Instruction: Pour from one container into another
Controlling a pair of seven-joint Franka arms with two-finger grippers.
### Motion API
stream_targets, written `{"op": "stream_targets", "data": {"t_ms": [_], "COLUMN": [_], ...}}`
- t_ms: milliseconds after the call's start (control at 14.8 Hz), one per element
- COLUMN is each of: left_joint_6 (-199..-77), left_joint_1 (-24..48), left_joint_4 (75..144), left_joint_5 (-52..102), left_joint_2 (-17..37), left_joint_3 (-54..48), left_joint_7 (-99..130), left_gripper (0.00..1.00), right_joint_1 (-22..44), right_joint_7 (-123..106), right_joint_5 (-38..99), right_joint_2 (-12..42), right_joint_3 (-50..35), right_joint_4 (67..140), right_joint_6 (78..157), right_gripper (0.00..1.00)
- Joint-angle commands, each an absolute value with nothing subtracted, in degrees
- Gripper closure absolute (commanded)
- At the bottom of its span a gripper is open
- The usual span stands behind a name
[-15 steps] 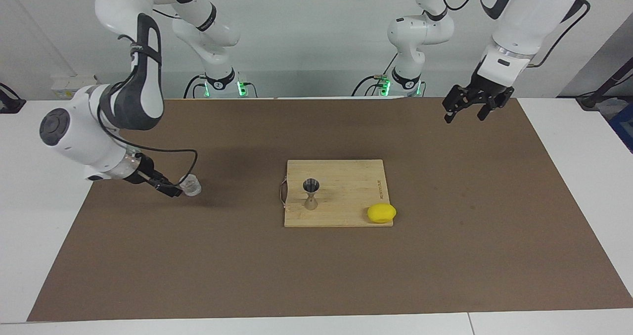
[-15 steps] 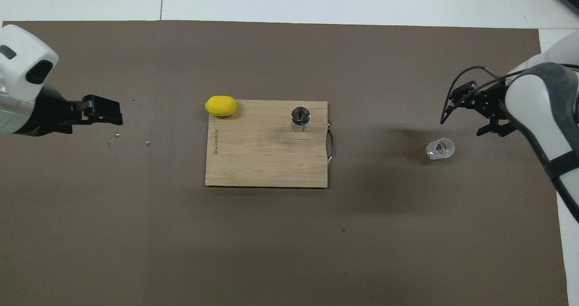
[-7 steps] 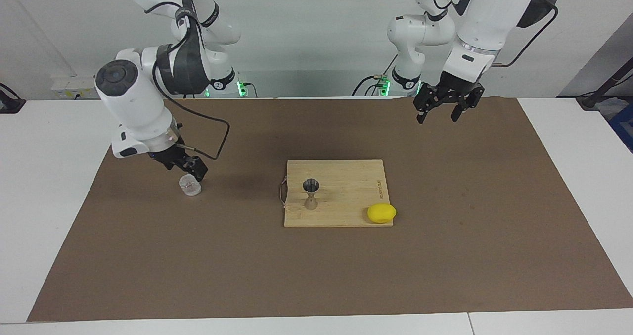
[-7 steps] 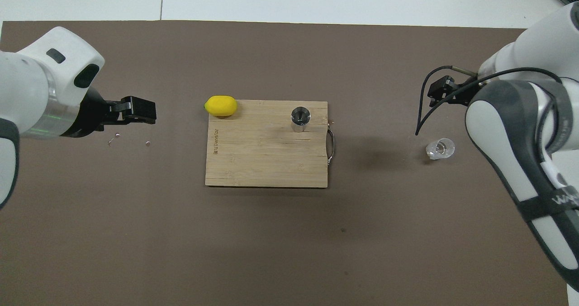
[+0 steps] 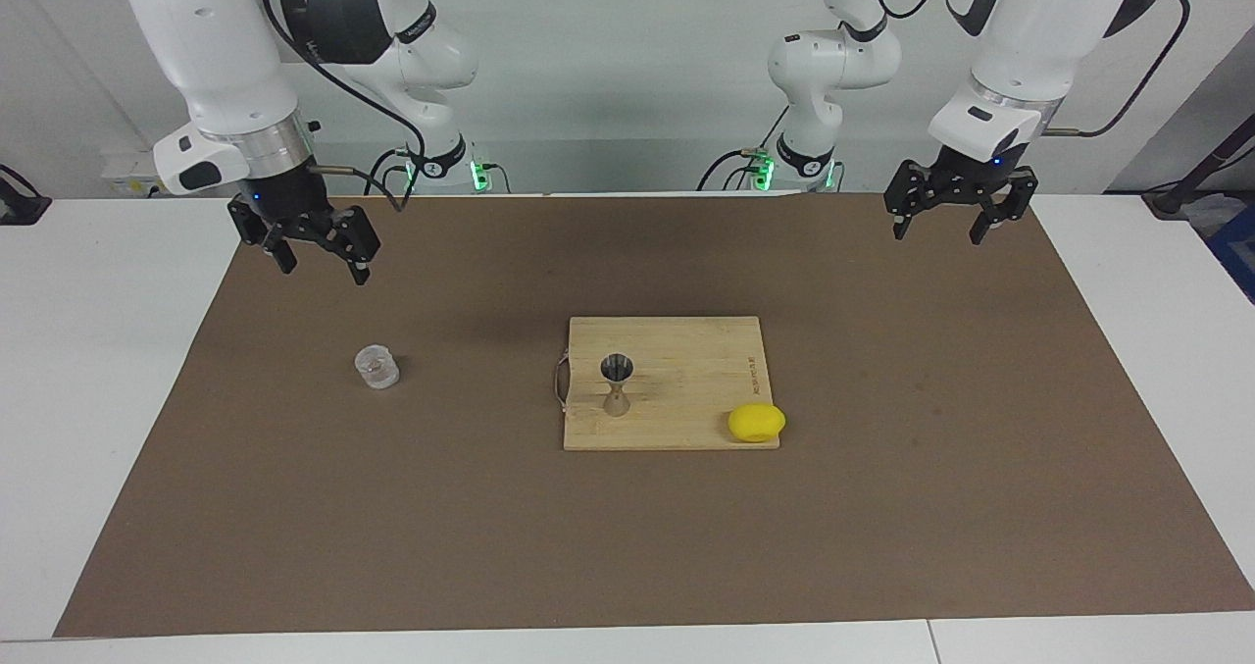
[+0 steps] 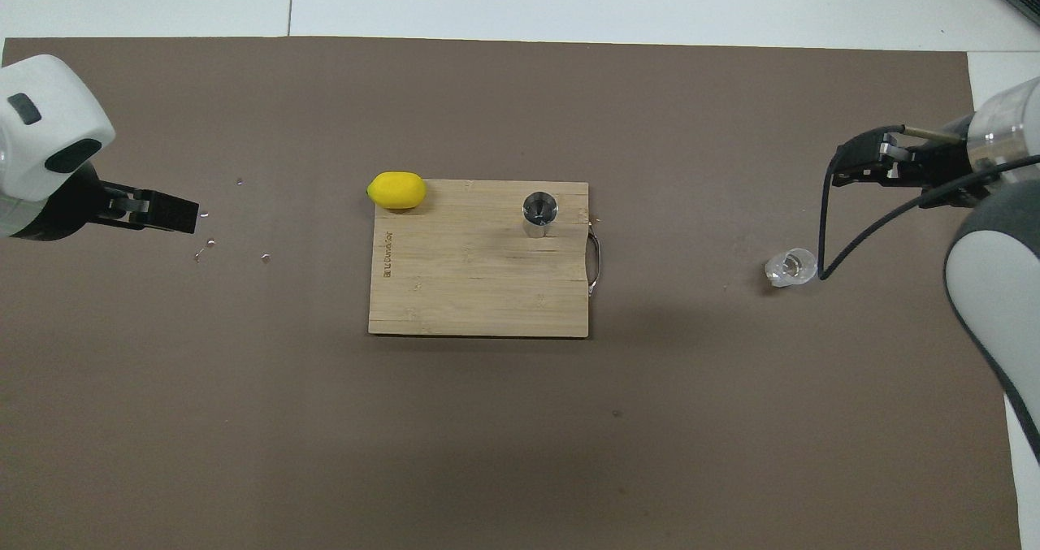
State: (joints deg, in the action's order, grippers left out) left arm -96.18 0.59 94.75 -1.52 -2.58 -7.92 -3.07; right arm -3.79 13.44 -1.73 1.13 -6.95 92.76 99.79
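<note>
The small clear glass cup (image 5: 376,367) stands upright on the brown mat toward the right arm's end; it also shows in the overhead view (image 6: 790,267). The steel hourglass jigger (image 5: 616,385) stands upright on the wooden cutting board (image 5: 691,380), at the board's end toward the right arm, and shows in the overhead view (image 6: 539,213) on the board (image 6: 471,282). My right gripper (image 5: 324,270) (image 6: 847,168) is open and empty, up in the air over the mat at its own end, apart from the cup. My left gripper (image 5: 937,236) is open and empty, raised over the mat at its own end (image 6: 180,213).
A yellow lemon (image 5: 756,422) lies at the board's corner toward the left arm, on the edge farther from the robots (image 6: 396,190). The board has a metal handle (image 6: 595,262) on its end toward the cup. A few tiny bits (image 6: 210,243) lie on the mat below the left gripper.
My right gripper was low beside the cup, then rose and drew back from it; the cup stayed put. My left gripper swung toward the middle and back out.
</note>
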Motion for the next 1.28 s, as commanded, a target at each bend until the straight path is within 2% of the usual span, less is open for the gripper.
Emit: {"op": "stream_targets", "data": {"t_ms": [0, 337, 1214], "left_joint_6": [-94.4, -94.3, -91.6], "left_joint_1": [-0.6, -3.3, -2.7], "left_joint_4": [94.2, 94.6, 95.0], "left_joint_5": [-2.5, 1.9, 1.7], "left_joint_2": [-3.0, -3.1, -3.7], "left_joint_3": [-8.3, -8.3, -8.3], "left_joint_7": [-4.4, -4.3, -4.3], "left_gripper": [0.00, 0.00, 0.00], "right_joint_1": [-4.9, -4.7, -4.0], "right_joint_7": [9.1, 8.8, 9.2], "right_joint_5": [-1.7, -1.5, -1.2], "right_joint_2": [1.5, 1.5, 0.0], "right_joint_3": [-7.4, -7.4, -7.4], "right_joint_4": [90.0, 89.6, 92.2], "right_joint_6": [94.6, 90.4, 89.3], "right_gripper": [0.00, 0.00, 0.00]}}
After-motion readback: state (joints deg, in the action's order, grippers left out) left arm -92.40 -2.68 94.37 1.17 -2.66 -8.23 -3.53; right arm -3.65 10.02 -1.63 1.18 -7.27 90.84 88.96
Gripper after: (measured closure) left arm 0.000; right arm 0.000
